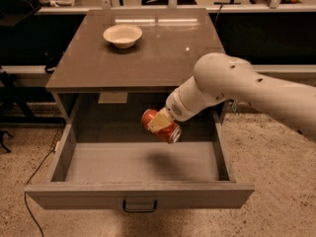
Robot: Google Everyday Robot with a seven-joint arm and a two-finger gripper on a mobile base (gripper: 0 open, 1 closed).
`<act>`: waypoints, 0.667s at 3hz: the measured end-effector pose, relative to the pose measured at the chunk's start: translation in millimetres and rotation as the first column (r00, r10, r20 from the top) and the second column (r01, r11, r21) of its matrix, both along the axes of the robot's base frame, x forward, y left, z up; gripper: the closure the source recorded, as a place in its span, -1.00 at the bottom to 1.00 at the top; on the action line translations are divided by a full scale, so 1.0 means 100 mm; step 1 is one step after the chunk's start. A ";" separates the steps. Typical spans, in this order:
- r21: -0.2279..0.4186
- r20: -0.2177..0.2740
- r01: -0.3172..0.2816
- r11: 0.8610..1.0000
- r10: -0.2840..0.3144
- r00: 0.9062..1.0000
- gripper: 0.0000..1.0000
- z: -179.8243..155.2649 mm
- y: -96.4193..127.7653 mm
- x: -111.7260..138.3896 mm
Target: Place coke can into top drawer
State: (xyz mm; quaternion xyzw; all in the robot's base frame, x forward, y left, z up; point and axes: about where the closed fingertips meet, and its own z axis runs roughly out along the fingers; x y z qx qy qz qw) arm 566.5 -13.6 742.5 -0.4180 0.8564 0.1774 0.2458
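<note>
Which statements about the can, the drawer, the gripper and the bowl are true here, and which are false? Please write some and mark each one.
1. The top drawer is pulled open. True.
2. The coke can lies flat on the drawer floor. False: it hangs tilted in the air over the open drawer, with its shadow on the floor below.
3. The gripper is shut on the coke can. True.
4. The white bowl stands inside the drawer. False: it stands on the tabletop, near the back left.
</note>
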 end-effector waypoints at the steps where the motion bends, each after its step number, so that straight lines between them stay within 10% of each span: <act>1: -0.014 0.000 -0.008 1.000 0.008 1.000 0.16 -0.30 0.22 0.04; 2: -0.014 -0.006 -0.025 1.000 0.025 1.000 -0.31 -0.54 0.43 0.07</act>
